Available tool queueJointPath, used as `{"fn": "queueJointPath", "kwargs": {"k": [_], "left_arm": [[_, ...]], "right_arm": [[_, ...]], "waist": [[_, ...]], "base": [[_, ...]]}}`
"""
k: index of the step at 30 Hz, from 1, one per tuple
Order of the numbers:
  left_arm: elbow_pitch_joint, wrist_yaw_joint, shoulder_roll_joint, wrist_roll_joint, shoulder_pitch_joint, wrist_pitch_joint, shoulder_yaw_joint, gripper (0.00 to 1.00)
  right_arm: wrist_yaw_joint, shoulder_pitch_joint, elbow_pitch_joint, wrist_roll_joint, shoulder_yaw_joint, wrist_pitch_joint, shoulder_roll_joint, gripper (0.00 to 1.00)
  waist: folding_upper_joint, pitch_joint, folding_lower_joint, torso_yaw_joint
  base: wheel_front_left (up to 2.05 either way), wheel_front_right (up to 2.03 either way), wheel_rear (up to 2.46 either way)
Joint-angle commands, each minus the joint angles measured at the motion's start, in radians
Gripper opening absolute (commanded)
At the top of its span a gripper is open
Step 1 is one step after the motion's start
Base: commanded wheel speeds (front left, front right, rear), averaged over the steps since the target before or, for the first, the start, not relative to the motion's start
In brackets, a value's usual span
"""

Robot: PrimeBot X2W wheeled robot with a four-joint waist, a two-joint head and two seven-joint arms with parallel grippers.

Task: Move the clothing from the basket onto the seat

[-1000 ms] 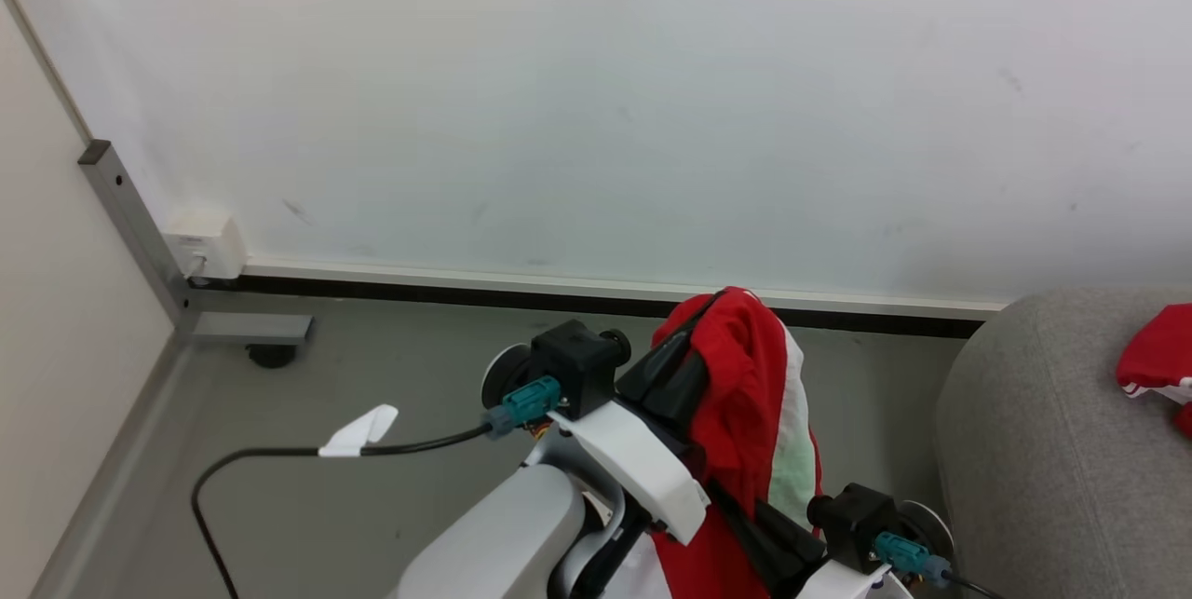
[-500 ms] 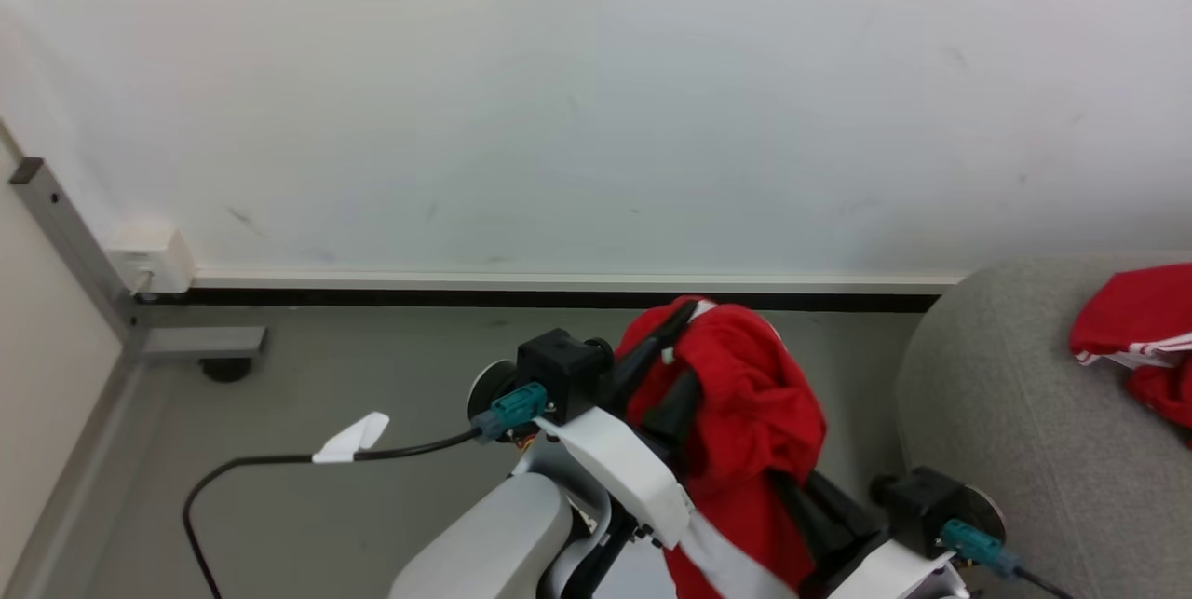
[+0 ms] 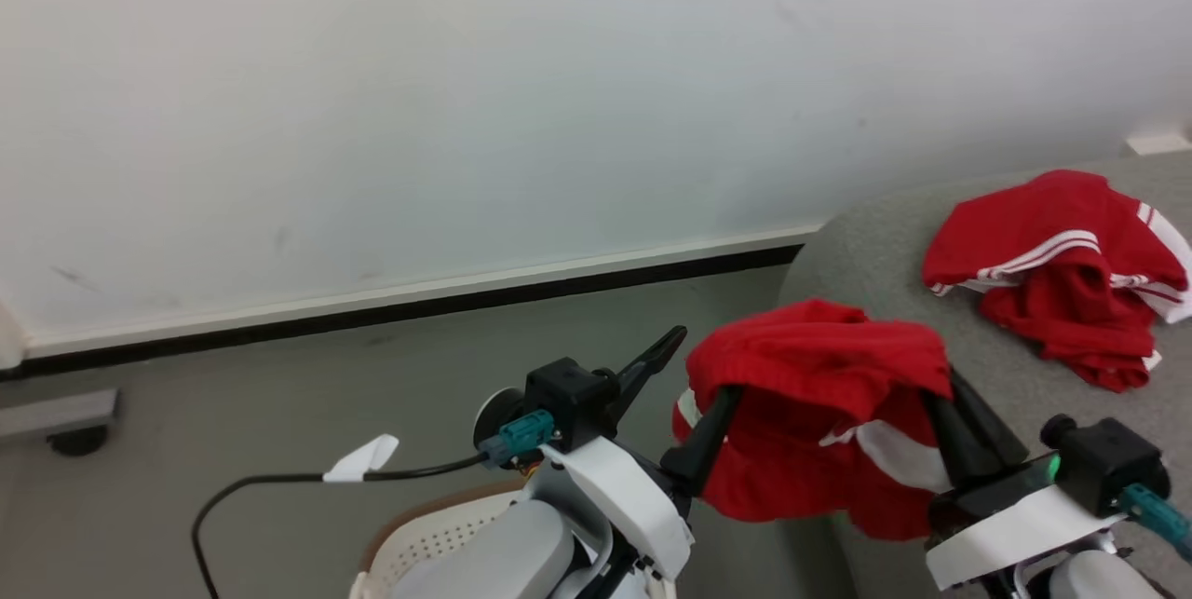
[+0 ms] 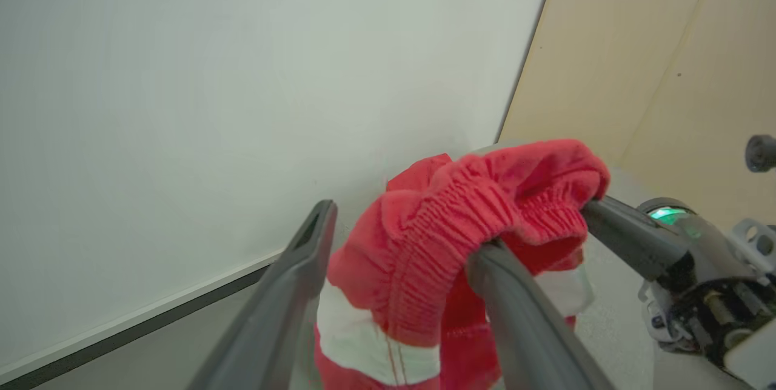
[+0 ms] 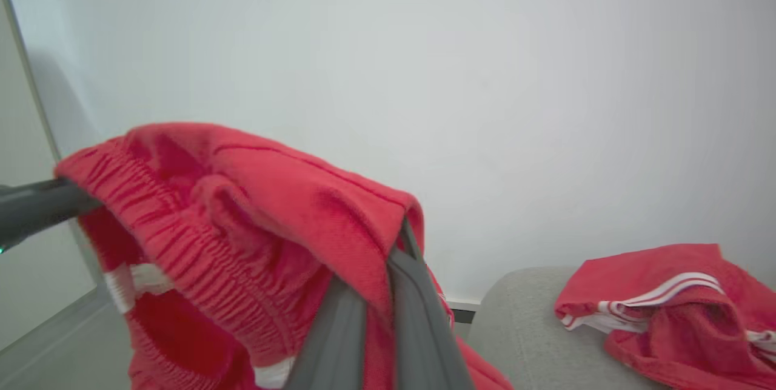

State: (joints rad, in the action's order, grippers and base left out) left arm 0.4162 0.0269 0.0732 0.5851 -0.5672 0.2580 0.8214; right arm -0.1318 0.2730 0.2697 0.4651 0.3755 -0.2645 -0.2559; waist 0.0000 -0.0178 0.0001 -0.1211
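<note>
A red garment with white stripes (image 3: 819, 413) hangs in the air between my two grippers, at the near corner of the grey seat (image 3: 866, 254). My right gripper (image 3: 950, 403) is shut on its right side; the cloth is pinched between the fingers (image 5: 418, 305). My left gripper (image 3: 703, 366) is open. The elastic waistband (image 4: 448, 226) is draped over one of its fingers (image 4: 521, 323) and the other finger (image 4: 291, 293) is bare. On the seat lies a second red striped garment (image 3: 1052, 273). The cream basket (image 3: 419, 534) peeks out under my left arm.
A white wall with a dark baseboard (image 3: 419, 306) runs behind the grey floor. From my left wrist trails a black cable with a white tag (image 3: 358, 459). A grey metal foot (image 3: 56, 413) sits at the far left. A beige panel (image 4: 655, 74) stands beyond the seat.
The head view has swung right, bringing more of the seat and the basket rim into view. Both arms carried the garment right to the seat's corner. The left fingers have spread apart.
</note>
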Motion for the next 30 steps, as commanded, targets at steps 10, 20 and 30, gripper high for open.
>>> {"fn": "queueJointPath", "kwargs": {"k": [10, 20, 30], "left_arm": [[-0.009, 0.02, -0.002, -0.027, 0.034, 0.007, 0.001, 1.0], [-0.012, 0.03, -0.012, -0.049, 0.056, 0.006, 0.0, 1.0], [-0.005, 0.038, -0.016, -0.074, 0.05, 0.007, -0.006, 1.0]], "right_arm": [[0.002, -0.079, -0.165, -0.063, -0.208, 0.0, -0.05, 0.0], [0.002, -0.153, -0.233, -0.085, -0.306, 0.0, -0.058, 0.0], [0.002, -0.15, -0.237, -0.079, -0.305, 0.0, -0.065, 0.0]], "waist": [[0.0, 0.011, -0.0001, -0.196], [0.0, 0.016, -0.0001, -0.292], [0.0, 0.038, -0.0001, -0.296]], "base": [[0.0, 0.0, 0.0], [0.0, 0.0, 0.0], [0.0, 0.0, 0.0]]}}
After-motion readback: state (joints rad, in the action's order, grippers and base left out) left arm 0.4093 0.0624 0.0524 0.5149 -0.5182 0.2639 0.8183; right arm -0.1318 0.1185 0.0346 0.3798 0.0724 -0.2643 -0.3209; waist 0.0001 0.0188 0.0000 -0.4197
